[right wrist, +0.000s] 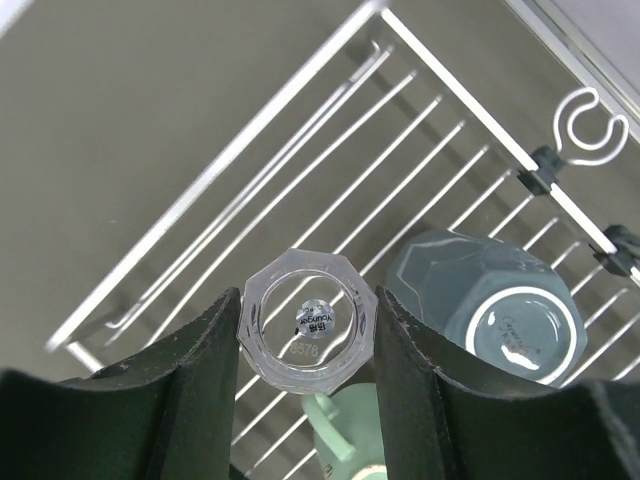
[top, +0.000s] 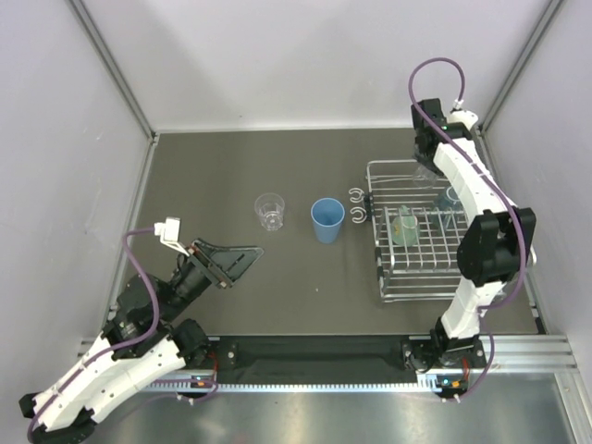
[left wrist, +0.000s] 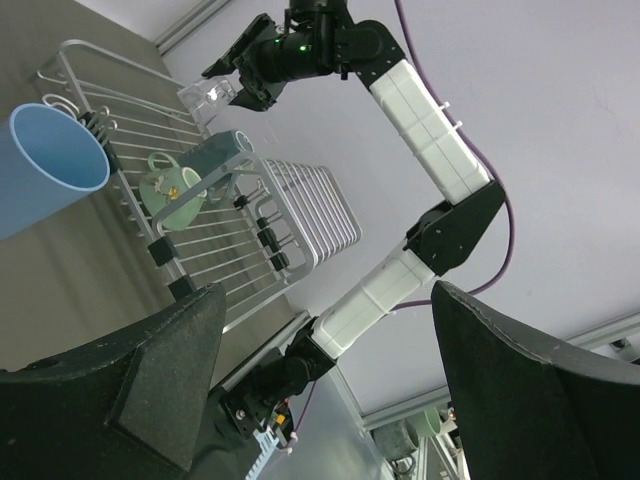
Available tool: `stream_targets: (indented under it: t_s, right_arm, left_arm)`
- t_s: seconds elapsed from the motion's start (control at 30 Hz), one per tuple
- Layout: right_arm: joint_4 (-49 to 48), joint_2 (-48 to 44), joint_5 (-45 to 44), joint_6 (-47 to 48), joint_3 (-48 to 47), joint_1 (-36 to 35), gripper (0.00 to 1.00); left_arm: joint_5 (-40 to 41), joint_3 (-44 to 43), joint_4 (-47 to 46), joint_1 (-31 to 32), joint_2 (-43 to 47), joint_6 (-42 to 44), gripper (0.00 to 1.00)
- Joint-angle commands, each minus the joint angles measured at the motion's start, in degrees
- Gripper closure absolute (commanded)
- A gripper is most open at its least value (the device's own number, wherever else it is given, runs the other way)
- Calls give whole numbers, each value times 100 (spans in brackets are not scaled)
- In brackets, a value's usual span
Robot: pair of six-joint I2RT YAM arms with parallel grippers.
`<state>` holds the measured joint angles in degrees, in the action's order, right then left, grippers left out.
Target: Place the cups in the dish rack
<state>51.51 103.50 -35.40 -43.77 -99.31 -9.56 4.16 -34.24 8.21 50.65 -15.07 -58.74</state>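
Nearest you, your left gripper [top: 236, 259] hangs high over the surface [top: 305, 277], well to the left of the dish rack [top: 381, 250]. Its jaws stand spread wide with nothing between them. From the left wrist view the two dark fingers [left wrist: 150, 370] frame the rack across the way.

A step farther out, two cups stand on the surface to the left of the rack. The blue tumbler [top: 327, 220] is upright with its mouth up, just beside the rack's two curled hooks [top: 356, 205]. The larger clear tumbler [top: 269, 211] stands farther left of the rack, apart from the blue one.

Now the rack itself. Inside it, toward its left side, lies the pale mint-green mug [top: 404, 227]. Toward its right side sits the teal-green mug [top: 450, 197], bottom up, its round base showing plainly in the right wrist view.

At the rack's far end, your right gripper [top: 424, 171] reaches down from above. Its jaws are partly closed and pinch the small clear tumbler [right wrist: 305, 330], one finger [right wrist: 195, 370] on each side of its eight-sided wall. The tumbler hangs over the wires in the rack's far part, beside the teal-green mug. Whether it touches the wires, I cannot tell.
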Motion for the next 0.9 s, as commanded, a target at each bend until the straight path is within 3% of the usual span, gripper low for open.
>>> stream_targets:
  t_s: [0.0,0.87]
  right_arm:
    - [219,117,-424,-334,-89,60,100]
    - [-220,768,-802,-62,-291,86,100]
  left_arm:
    - [93,-118,31,-3,162,82,12]
    - [190,-144,67,-3,198,135,12]
